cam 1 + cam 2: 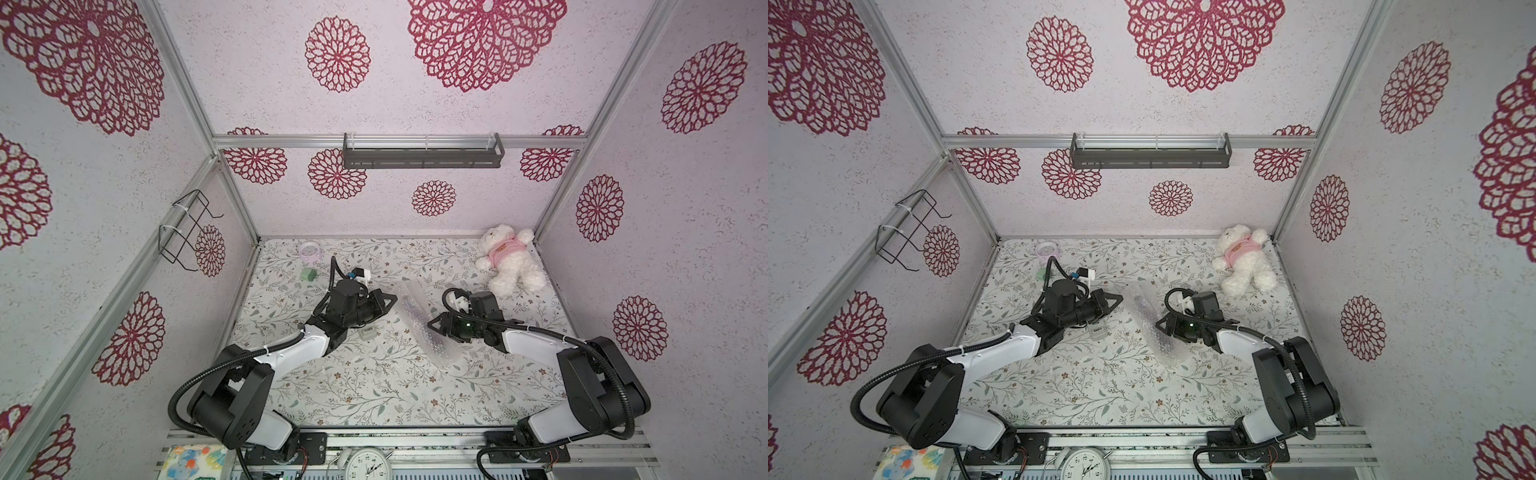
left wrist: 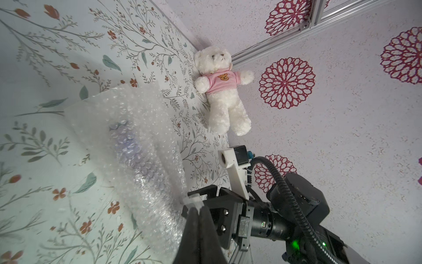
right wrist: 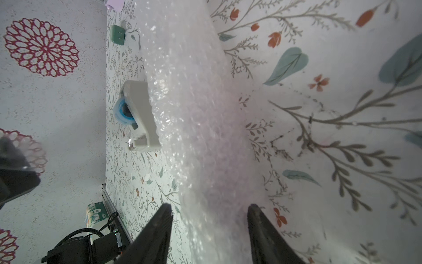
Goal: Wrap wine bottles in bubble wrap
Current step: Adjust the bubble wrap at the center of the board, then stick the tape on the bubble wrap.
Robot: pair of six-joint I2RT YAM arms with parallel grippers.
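Observation:
The bubble wrap (image 1: 422, 322) lies as a whitish rolled tube, slanted across the middle of the table in both top views (image 1: 1154, 328). Through it shows the purple of the wine bottle (image 2: 133, 148) inside. My left gripper (image 1: 394, 298) is to the left of the tube's far end. It is shut, with a small clear strip of tape (image 2: 193, 200) at its tips right beside the wrap (image 2: 141, 128). My right gripper (image 1: 431, 324) is on the tube's right side. Its fingers (image 3: 167, 212) are open and stand either side of the wrapped tube (image 3: 201, 118).
A white-grey tape dispenser (image 1: 369, 333) with a blue roll (image 3: 123, 112) sits just left of the tube, under my left arm. A white teddy bear (image 1: 511, 259) in a pink shirt lies at the back right. A green block (image 1: 308, 274) and a lilac round thing (image 1: 309, 250) are at the back left.

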